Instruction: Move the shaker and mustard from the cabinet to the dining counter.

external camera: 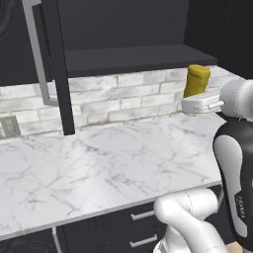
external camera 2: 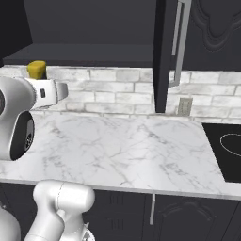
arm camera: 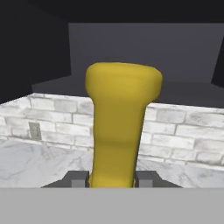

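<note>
My gripper point(arm camera: 113, 179) is shut on the mustard point(arm camera: 120, 127), a dull yellow squeeze bottle that stands upright between the two dark fingertips point(arm camera: 76, 179). In the left base view the mustard point(external camera: 196, 80) rises above the white hand of the gripper point(external camera: 195, 99), just in front of the open black cabinet point(external camera: 133, 57) and level with its bottom shelf. The right base view has the mustard point(external camera 2: 36, 69) at far left, under the cabinet's shelf point(external camera 2: 89, 54), with the gripper point(external camera 2: 38, 79) below it. The shaker and the dining counter are out of view.
An open cabinet door point(external camera: 57, 64) with a long silver handle point(external camera: 35, 49) hangs edge-on over the wall-run marble worktop point(external camera: 99, 163). A pale brick backsplash point(external camera 2: 113, 89) carries an outlet point(external camera 2: 184, 106). A black cooktop point(external camera 2: 226, 150) lies at right; drawers point(external camera: 141, 227) sit below.
</note>
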